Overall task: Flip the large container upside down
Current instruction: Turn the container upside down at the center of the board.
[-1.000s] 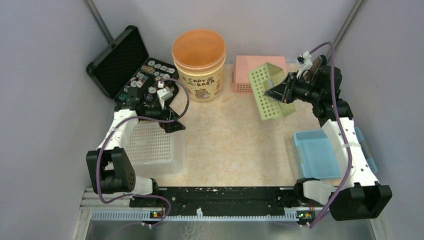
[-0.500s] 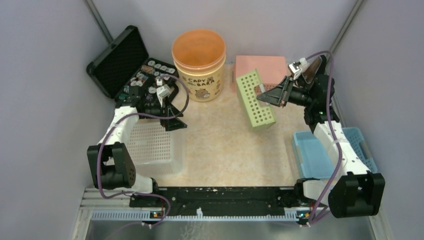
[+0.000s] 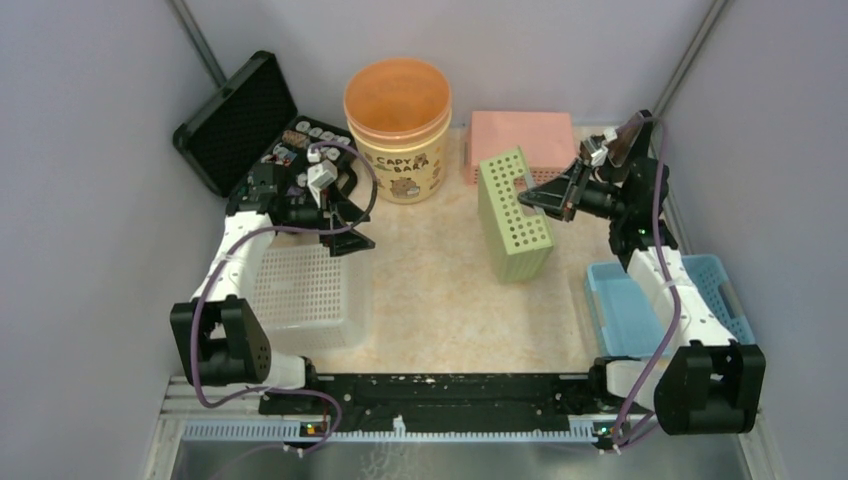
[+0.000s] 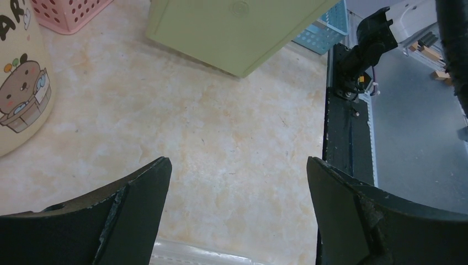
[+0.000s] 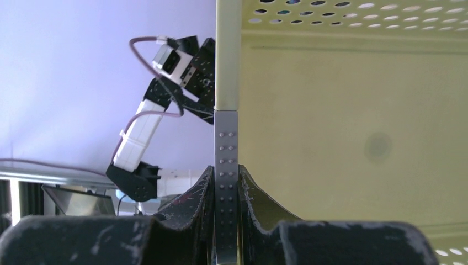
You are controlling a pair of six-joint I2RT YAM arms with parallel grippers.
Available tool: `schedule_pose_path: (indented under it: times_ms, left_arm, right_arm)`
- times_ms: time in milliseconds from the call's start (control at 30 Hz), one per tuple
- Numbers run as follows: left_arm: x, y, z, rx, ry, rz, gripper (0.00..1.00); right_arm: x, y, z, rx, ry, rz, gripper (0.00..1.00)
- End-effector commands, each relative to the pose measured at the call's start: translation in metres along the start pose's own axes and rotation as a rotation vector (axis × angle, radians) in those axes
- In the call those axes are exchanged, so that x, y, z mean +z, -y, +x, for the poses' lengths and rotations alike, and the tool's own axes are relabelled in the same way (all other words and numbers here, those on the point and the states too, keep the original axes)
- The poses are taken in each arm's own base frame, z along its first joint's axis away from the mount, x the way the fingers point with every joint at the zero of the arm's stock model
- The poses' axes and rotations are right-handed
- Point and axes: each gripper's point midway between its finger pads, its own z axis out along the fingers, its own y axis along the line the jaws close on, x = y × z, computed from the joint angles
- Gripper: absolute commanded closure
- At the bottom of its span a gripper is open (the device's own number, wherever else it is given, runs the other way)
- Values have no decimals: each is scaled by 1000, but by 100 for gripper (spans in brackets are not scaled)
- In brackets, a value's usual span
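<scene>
My right gripper (image 3: pixel 530 197) pinches the green perforated plastic basket (image 3: pixel 512 235) by its thin wall; it seems light and stiff. My left gripper (image 4: pixel 237 168) gapes.

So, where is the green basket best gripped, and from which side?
The basket is turned on its side, with its mouth facing right. Grip its thin wall from the right; the flat bottom, facing left, is too broad to pinch. The right tool is shut on that wall.
</scene>
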Motion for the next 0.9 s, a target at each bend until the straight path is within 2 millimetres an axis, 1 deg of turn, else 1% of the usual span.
schedule_pose_path:
  times_ms: [0,233,400,533,633,767,867]
  left_arm:
    - [2,12,-12,72,44,36,1]
    - [5,11,-8,53,45,54,1]
    - [11,13,-6,52,47,81,1]
    - [21,12,2,35,19,92,1]
    - [39,12,10,29,-20,116,1]
    - [66,13,16,18,-74,155,1]
    - [86,16,17,23,-111,192,1]
  right_arm:
    - [-12,12,-7,17,40,26,100]
    - [-26,40,-6,44,36,78,100]
    - [-30,45,-6,3,28,93,100]
    - [-30,38,-7,-33,26,77,100]
    - [-26,28,-3,-76,8,47,100]
    - [-18,15,7,-178,-16,-10,100]
    - [-13,13,20,-206,-43,-37,100]
